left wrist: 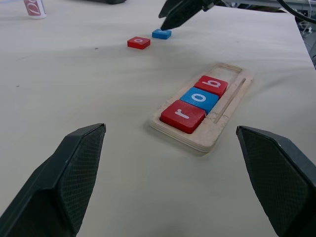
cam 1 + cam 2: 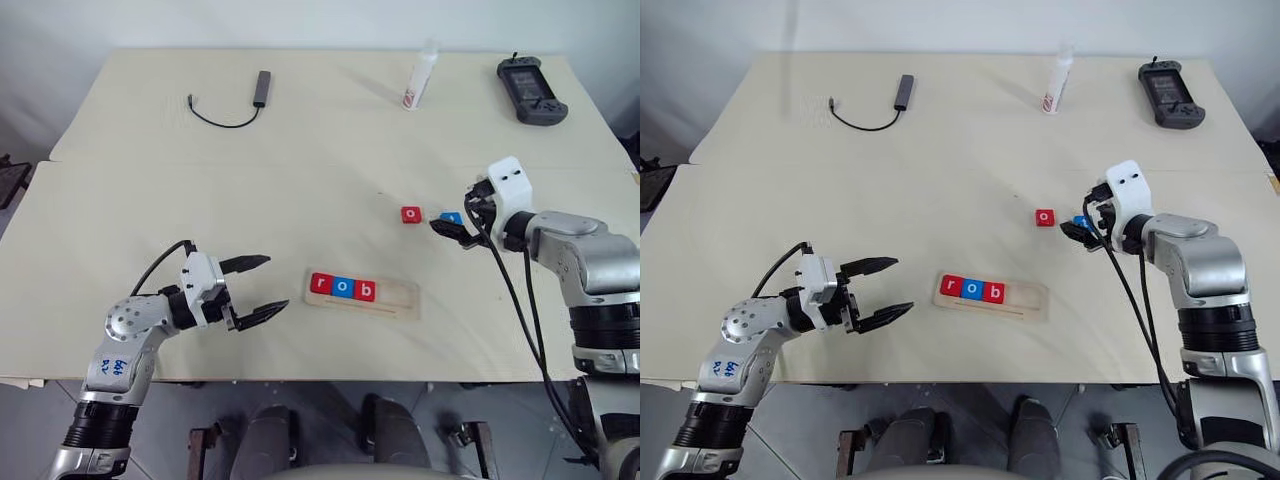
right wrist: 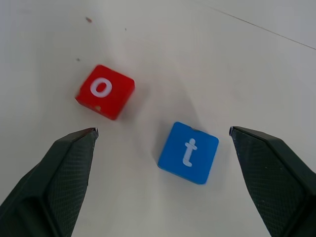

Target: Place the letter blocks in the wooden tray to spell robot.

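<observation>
The wooden tray point(image 2: 395, 297) lies near the table's front edge, holding a red r point(image 2: 320, 284), a blue o point(image 2: 343, 288) and a red b point(image 2: 366, 291) at its left end. A loose red o block point(image 2: 411, 215) and a blue t block point(image 3: 188, 152) lie on the table behind the tray, to the right. My right gripper point(image 2: 455, 222) hovers open just over the blue t, a finger on either side of the two loose blocks in the right wrist view. My left gripper point(image 2: 258, 288) is open with nothing in it, left of the tray.
At the back of the table are a black cable with a grey adapter point(image 2: 260, 88), a white bottle point(image 2: 421, 77) and a black handheld controller point(image 2: 531, 88). A seam point(image 2: 200, 162) runs across the tabletop.
</observation>
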Robot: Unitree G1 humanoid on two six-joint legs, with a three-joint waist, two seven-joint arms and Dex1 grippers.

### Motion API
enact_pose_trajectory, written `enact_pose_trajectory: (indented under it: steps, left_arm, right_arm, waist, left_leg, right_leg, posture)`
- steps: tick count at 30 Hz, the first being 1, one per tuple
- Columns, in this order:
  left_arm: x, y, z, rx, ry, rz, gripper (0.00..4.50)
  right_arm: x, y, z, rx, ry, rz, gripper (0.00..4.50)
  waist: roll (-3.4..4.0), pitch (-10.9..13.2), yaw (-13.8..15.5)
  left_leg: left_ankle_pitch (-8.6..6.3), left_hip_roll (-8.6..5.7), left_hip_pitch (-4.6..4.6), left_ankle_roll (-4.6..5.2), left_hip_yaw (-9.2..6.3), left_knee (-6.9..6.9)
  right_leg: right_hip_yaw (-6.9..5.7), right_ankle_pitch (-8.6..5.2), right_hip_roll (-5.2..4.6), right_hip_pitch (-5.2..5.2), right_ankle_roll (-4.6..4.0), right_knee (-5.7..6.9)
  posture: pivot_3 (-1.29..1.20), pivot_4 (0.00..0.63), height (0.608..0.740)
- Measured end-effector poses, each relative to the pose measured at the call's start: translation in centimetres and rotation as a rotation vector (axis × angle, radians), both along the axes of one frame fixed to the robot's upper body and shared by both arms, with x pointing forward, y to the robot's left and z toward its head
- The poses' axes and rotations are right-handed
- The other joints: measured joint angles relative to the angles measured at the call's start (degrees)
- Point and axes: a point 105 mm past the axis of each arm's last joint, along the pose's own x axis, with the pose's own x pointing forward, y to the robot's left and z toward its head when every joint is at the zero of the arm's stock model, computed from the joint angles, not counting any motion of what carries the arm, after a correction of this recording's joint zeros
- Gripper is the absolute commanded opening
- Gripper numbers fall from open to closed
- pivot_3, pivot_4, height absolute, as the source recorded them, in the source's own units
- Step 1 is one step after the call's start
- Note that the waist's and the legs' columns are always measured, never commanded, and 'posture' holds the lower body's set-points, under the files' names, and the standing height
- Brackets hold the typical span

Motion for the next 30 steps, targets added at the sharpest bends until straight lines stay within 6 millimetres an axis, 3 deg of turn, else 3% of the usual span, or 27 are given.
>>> enact_pose_trajectory:
  steps: [7, 17, 20, 27, 30]
  left_arm:
    - [-0.3, -0.1, 0.1, 0.011, -0.013, 0.002, 4.5]
    - [-0.4, 0.1, 0.3, 0.016, -0.027, 0.018, 4.5]
    - [-0.5, 0.2, 0.5, 0.017, -0.036, 0.025, 4.5]
    - [-0.5, 0.2, 0.5, 0.016, -0.035, 0.028, 4.5]
    - [-0.5, 0.1, 0.5, 0.011, -0.035, 0.023, 4.5]
  right_arm:
    - [0.7, 4.5, -1.3, 0.066, 0.035, -0.012, 4.47]
    - [1.8, 5.4, -2.6, 0.063, 0.017, -0.154, 4.47]
    - [1.7, 5.6, -2.5, 0.074, 0.023, -0.162, 3.88]
    - [1.5, 5.8, -2.6, 0.082, 0.03, -0.184, 1.47]
    - [1.3, 5.6, -2.6, 0.083, 0.031, -0.191, 1.44]
  waist:
    - [0.0, 0.0, 0.3]
    - [0.02, 0.0, -0.2]
    - [0.02, 0.0, -0.2]
    - [0.02, 0.0, -0.6]
    - [0.02, 0.0, -0.6]
  left_leg:
    - [0.01, -0.02, -0.01, -0.02, -0.03, 0.02]
    - [0.02, -0.01, 0.0, -0.04, -0.01, -0.01]
    - [0.02, 0.0, 0.01, -0.04, -0.01, -0.01]
    - [0.01, 0.0, 0.01, -0.04, -0.01, -0.03]
    - [0.01, 0.0, 0.01, -0.04, -0.01, -0.03]
  right_leg:
    - [0.0, 0.0, 0.01, -0.01, 0.0, 0.03]
    - [0.01, 0.0, 0.02, -0.03, 0.0, 0.05]
    - [0.02, 0.0, 0.03, -0.03, 0.0, 0.05]
    - [0.02, 0.0, 0.03, -0.03, 0.0, 0.05]
    - [0.02, 0.0, 0.03, -0.03, 0.0, 0.05]
  posture:
    - [0.0, 0.15, 0.74]
    - [0.0, 0.15, 0.74]
    - [0.0, 0.15, 0.74]
    - [0.0, 0.15, 0.74]
    - [0.0, 0.15, 0.74]
